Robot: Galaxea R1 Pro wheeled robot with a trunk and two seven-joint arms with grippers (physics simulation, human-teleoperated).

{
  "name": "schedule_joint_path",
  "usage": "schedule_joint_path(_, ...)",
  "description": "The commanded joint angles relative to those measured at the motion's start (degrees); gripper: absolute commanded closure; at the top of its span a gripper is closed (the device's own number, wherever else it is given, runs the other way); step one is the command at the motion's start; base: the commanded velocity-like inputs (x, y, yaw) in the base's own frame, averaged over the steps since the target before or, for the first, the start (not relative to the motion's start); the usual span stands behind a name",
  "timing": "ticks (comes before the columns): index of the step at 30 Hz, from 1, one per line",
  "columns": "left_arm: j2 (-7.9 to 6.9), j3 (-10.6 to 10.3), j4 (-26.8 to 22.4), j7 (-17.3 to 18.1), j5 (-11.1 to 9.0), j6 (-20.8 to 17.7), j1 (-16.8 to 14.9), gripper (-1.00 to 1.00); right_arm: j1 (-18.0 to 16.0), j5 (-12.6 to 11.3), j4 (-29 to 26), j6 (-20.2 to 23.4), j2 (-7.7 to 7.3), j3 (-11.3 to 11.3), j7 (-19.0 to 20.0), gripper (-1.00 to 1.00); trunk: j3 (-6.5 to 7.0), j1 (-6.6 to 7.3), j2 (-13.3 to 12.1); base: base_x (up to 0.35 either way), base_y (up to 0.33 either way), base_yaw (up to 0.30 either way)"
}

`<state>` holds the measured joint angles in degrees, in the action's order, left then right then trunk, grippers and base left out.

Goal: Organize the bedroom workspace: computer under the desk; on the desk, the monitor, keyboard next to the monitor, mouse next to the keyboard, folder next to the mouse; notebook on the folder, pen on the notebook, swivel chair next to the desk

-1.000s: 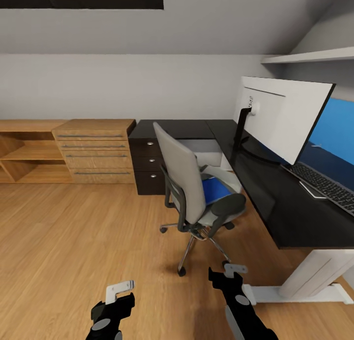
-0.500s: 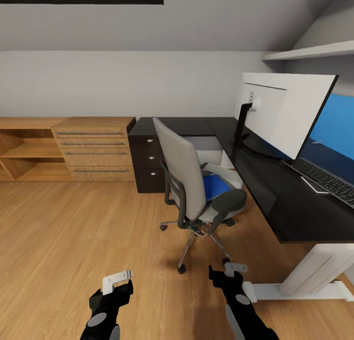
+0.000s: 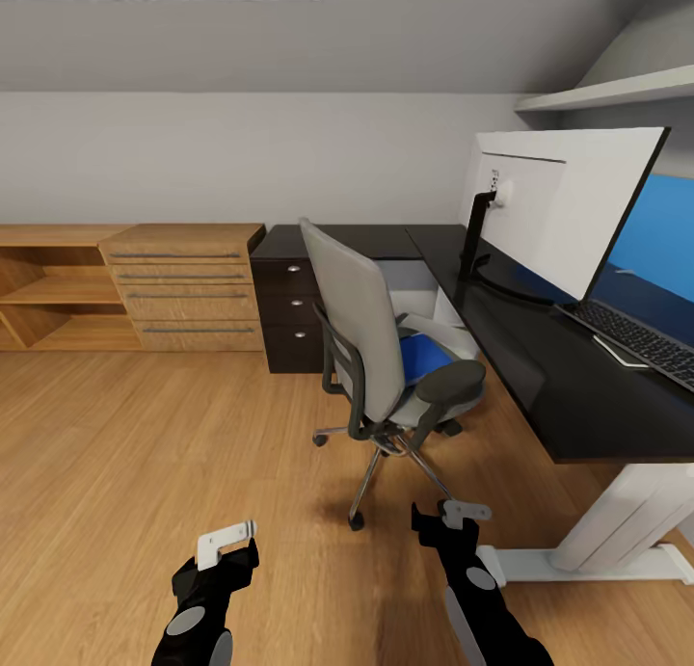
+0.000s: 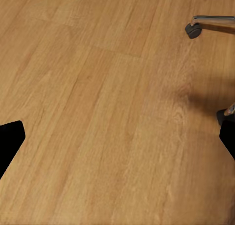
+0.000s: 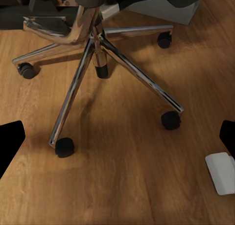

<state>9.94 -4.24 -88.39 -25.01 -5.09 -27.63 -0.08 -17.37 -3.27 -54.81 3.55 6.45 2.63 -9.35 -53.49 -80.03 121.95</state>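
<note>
The grey swivel chair stands on the wood floor, turned towards the black desk. On its seat lies the blue folder. The white-backed monitor stands on the desk with the keyboard in front of its screen. My left gripper and right gripper hang low over the floor, short of the chair, both open and empty. The chair's chrome star base lies ahead of the right gripper. One chair caster shows beyond the left gripper.
A wooden drawer unit and open shelves stand along the back wall, beside a black drawer cabinet. The desk's white foot juts onto the floor right of my right arm and also shows in the right wrist view. Open floor lies left of the chair.
The whole head view has shifted, so the chair and desk look slightly nearer and higher. The furniture itself has not moved, and both grippers keep their pose.
</note>
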Motion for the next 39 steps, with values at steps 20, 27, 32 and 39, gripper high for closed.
schedule_joint_path(20, -0.01, -0.11, -0.05, -0.48, -0.54, 0.06, -0.01, -1.00, 0.00, -0.33, -0.03, 0.06, -0.03, 0.18, -0.32, -1.00, -3.29, -4.39, 8.06, 0.000, 0.000, -0.069)
schedule_joint_path(27, -0.01, -0.14, -0.24, -0.48, -0.59, 0.21, -0.01, -1.00, 0.01, -0.33, -0.16, -0.03, -0.03, 0.18, -0.32, -1.00, -4.55, -5.93, 10.86, 0.000, 0.000, 0.000)
schedule_joint_path(32, -0.01, -0.13, -0.29, -0.48, -0.57, 0.21, 0.06, -1.00, 0.01, -0.32, -0.16, -0.07, -0.03, 0.18, -0.36, -1.00, -5.44, -7.03, 12.87, 0.000, 0.000, 0.000)
schedule_joint_path(39, -0.01, -0.15, -0.29, -0.48, -0.62, 0.21, 0.08, -1.00, -0.01, -0.25, -0.17, -0.11, -0.03, 0.18, -0.40, -1.00, -6.70, -8.57, 15.68, 0.000, 0.000, 0.000)
